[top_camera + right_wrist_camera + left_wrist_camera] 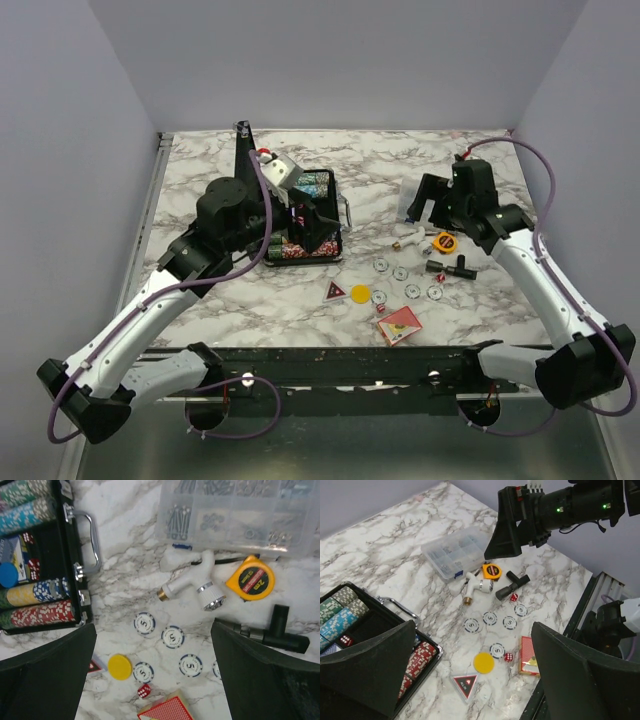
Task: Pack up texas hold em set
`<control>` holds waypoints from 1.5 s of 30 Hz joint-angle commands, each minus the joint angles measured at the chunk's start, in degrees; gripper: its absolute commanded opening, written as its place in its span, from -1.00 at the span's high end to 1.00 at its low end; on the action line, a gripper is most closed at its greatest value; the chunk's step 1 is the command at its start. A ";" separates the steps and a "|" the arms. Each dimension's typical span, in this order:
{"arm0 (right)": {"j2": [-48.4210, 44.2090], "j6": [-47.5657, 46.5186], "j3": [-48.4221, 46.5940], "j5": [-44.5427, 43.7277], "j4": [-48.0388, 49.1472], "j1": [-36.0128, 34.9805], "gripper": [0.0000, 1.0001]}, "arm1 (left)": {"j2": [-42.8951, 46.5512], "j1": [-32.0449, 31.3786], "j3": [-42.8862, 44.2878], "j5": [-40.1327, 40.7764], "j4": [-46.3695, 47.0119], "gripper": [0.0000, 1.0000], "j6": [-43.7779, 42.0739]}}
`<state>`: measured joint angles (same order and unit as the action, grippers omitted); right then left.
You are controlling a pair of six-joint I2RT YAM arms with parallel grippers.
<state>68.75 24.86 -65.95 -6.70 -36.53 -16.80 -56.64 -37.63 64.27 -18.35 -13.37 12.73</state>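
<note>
1. My left gripper (472,630) hangs above the case's right edge, fingers spread wide with nothing between them
2. My right gripper (152,627) is just as wide apart and just as empty. It hovers over the loose pieces to the right of the case
3. The black case (67,535) lies open and flat on the marble table (125,555), left of centre, with its metal handle (92,540) turned toward the loose pieces
4. Inside it I see chip rows (40,612) lying side by side in red, yellow with blue, and teal. A blue disc (7,575) and some red dice (32,570) lie in the middle section
5. Outside the case, white chips (172,636) marked 5 lie flat and scattered, each apart from the others
6. The yellow disc (120,666) sits just beside the red triangle (464,683), near the case's front corner
7. A red die (144,691) lies between the yellow disc and the red cards (167,710), which are closest to the table's near edge
8. Farther back stand a clear compartment box (240,510) and a yellow tape measure (250,578). A white fitting (192,582) and a black tool (277,630) lie near them, all apart from the case
</note>
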 commanded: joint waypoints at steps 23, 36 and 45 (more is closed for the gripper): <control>0.39 55.29 27.30 7.03 -18.37 -13.22 -1.00 | -0.90 -5.08 1.85 9.56 -3.16 -0.97 -3.59; -0.33 62.21 29.48 10.52 -14.77 -15.17 -1.00 | -1.57 -6.03 1.69 9.86 -3.19 -0.97 -3.59; 0.55 66.62 30.58 9.25 -13.12 -17.55 -0.93 | -1.46 -6.82 1.80 10.13 -3.33 -0.97 -3.85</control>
<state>68.31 87.85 -36.45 3.03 -50.54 -33.39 -58.46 -43.77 65.08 -9.50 -16.19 9.61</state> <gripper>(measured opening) 0.991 0.984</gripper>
